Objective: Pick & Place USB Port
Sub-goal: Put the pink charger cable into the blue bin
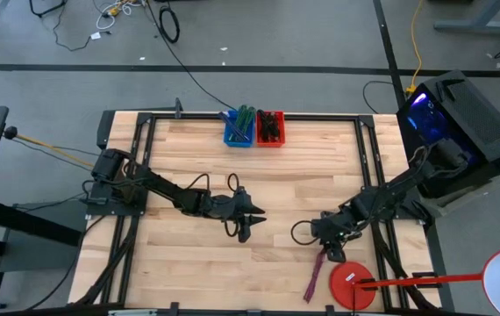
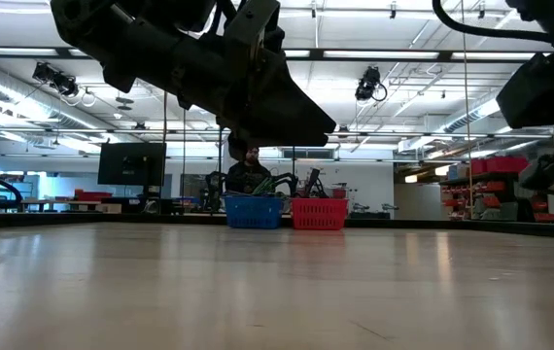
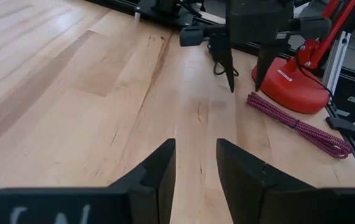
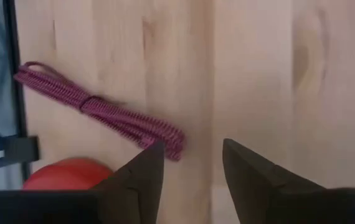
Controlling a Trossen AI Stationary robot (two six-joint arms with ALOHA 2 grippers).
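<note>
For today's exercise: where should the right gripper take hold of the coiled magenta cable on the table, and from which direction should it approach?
Probably at the tied waist of the magenta cable, where the strands are cinched narrowest. It lies flat on the table beside the red base, so come straight down from above, fingers straddling the bundle crosswise. The right gripper is open near its end.

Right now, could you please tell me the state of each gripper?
Left gripper: open, holding nothing, above bare table near its middle.
Right gripper: open, holding nothing, above the coiled magenta cable.
</note>
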